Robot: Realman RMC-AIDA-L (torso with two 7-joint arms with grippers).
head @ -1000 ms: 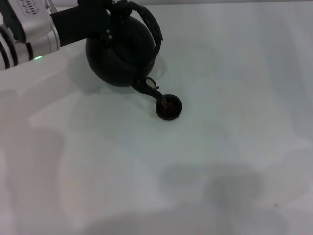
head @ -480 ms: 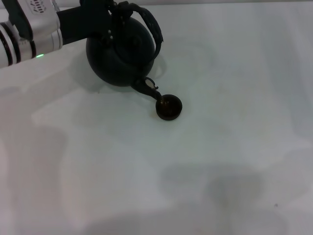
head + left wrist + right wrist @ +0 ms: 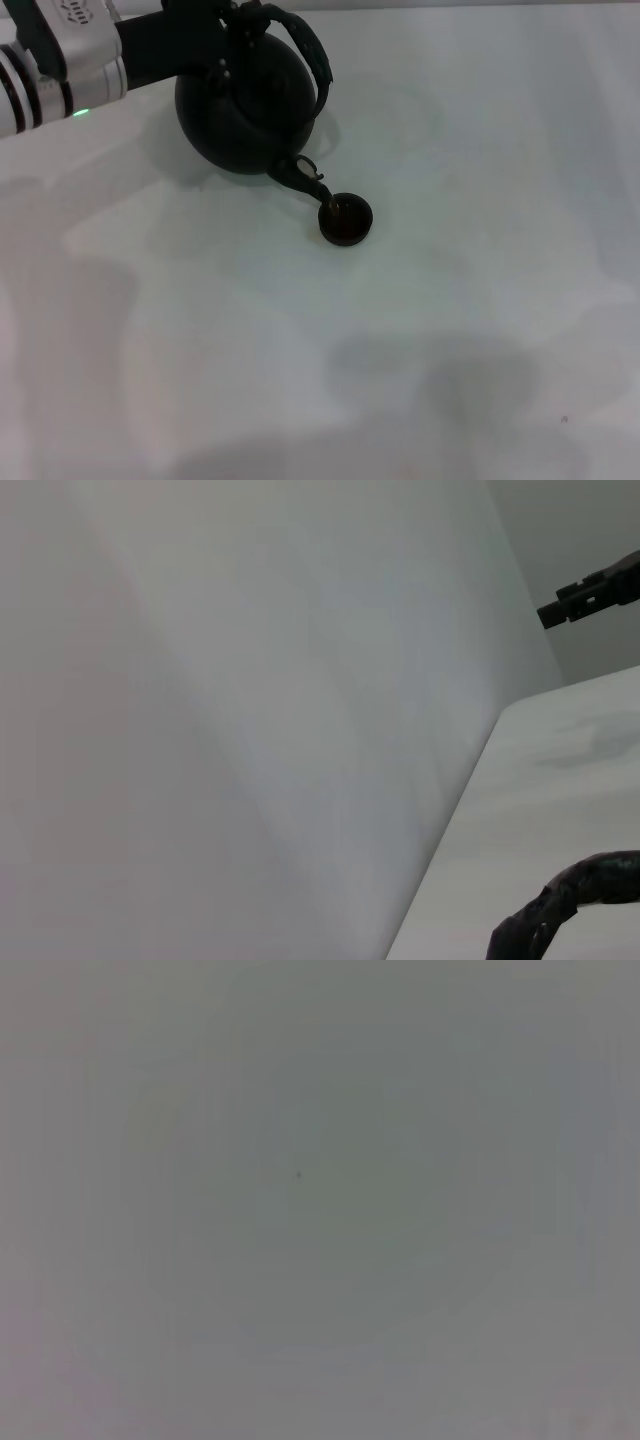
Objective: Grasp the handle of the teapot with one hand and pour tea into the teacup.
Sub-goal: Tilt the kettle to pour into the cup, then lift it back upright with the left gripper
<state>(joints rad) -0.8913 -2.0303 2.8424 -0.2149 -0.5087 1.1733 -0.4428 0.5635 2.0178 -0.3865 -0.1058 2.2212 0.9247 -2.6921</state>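
The large round black teapot (image 3: 245, 110) is at the back left of the white table (image 3: 400, 330), tilted forward. Its short spout (image 3: 300, 180) points down at the near rim of the tiny dark teacup (image 3: 346, 220). My left gripper (image 3: 232, 28) reaches in from the upper left and is shut on the arched dark handle (image 3: 312, 55) at the teapot's top. A piece of the handle also shows in the left wrist view (image 3: 565, 905). The right gripper is out of the head view but shows at the right edge of the left wrist view; its wrist view shows only plain grey surface.
The left arm's white and black forearm (image 3: 60, 60) lies across the back left corner. A pale wall (image 3: 250, 700) stands behind the table's far edge, with the dark right gripper far off.
The left arm and teapot shifted very slightly up and to the right a second ago, then held still. The spout stays at the teacup's rim.
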